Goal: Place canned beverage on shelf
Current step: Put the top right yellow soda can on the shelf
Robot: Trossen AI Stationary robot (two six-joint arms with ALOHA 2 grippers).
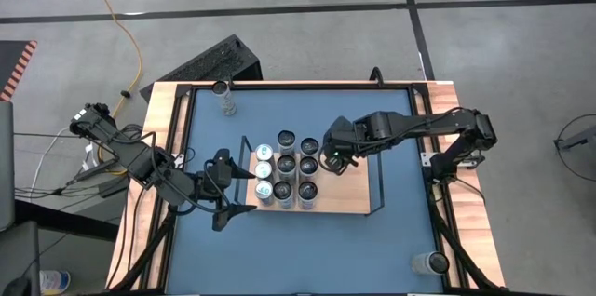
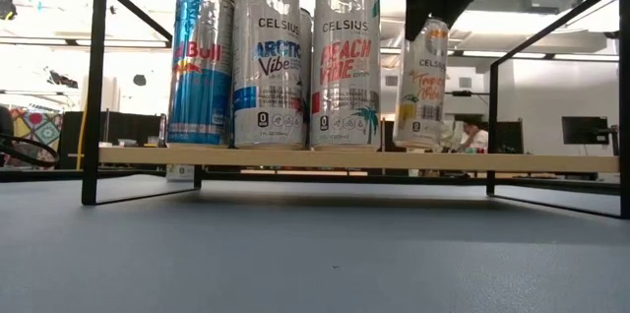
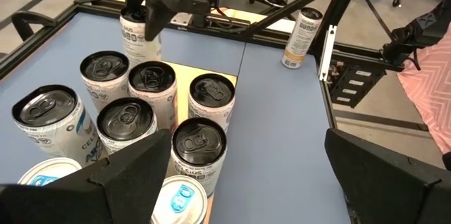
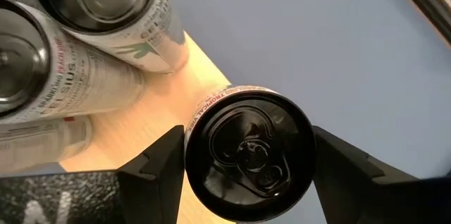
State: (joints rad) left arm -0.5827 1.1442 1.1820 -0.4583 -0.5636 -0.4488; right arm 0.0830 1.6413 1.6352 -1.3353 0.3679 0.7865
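Black-topped, the can (image 4: 248, 155) sat between the right gripper's (image 4: 246, 175) fingers, which clasped its sides. It stood upright with its base on or just above the shelf (image 2: 492, 162), beside the cluster of cans (image 1: 285, 177) already there. The step in hand looked like the setting-down itself. Next the fingers would need to part and rise straight up without nudging the neighbours. Off the shelf's left end, the left gripper (image 1: 235, 191) waited, spread wide and empty.
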